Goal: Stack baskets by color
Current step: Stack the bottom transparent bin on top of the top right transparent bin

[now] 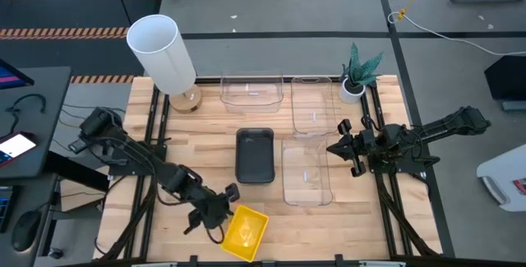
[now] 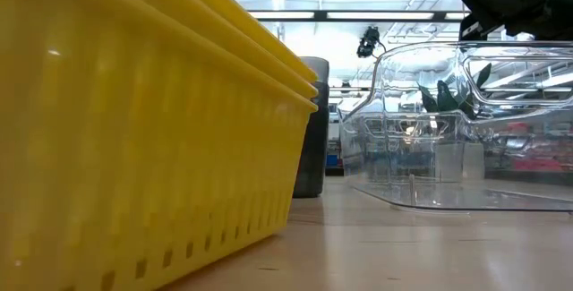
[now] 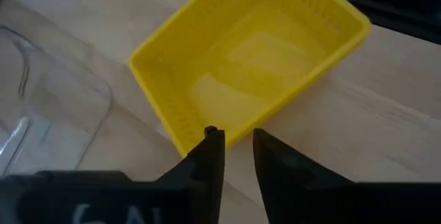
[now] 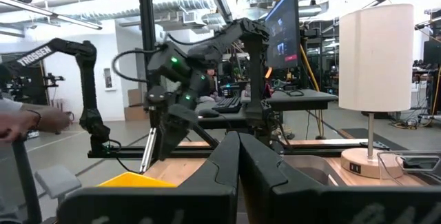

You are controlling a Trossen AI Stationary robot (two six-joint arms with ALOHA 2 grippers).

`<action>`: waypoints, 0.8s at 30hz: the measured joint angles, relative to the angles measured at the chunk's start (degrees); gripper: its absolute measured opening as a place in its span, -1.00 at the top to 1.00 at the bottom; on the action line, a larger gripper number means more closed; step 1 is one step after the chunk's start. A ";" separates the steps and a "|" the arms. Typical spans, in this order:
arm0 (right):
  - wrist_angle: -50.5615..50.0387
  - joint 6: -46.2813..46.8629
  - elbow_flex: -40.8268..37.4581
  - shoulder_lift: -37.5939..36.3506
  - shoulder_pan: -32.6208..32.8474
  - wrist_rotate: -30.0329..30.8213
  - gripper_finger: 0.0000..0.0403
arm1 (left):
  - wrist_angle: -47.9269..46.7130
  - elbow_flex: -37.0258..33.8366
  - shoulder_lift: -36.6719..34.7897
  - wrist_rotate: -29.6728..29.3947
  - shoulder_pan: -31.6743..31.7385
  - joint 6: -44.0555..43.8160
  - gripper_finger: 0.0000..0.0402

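1. Both arms are dark, almost black, built of jointed segments with black cables looped along them.
2. The left gripper has two tapered black fingers.
3. The right gripper has matching dark wedge-shaped fingers.
4. White lettering marks the left wrist housing.

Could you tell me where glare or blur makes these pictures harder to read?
Low view: the yellow basket fills the near frame, soft; ceiling lights glint on the clear basket. Left wrist view: the left gripper fingers are blurred, close to the lens. High view: even light.
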 joint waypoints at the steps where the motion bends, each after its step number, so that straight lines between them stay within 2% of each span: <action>1: 0.02 0.00 -0.02 -0.01 0.00 -0.02 0.92 | 2.84 -2.10 -0.87 -0.04 0.05 -0.46 0.60; 7: 0.01 0.00 -0.02 0.00 0.00 -0.01 0.92 | 19.94 -13.54 -5.01 -0.20 2.35 -1.02 0.62; 12: 0.02 0.02 0.00 0.01 0.00 0.00 0.92 | 28.85 -20.93 -8.24 -1.00 6.49 -5.18 0.63; 19: 0.32 -1.31 0.00 0.01 -0.06 1.31 0.92 | 33.64 -27.95 -15.41 -2.17 11.58 -12.45 0.63; 24: 4.39 -0.02 -0.01 0.00 -0.04 0.90 0.92 | 34.31 -30.67 -22.05 -2.32 13.76 -13.82 0.63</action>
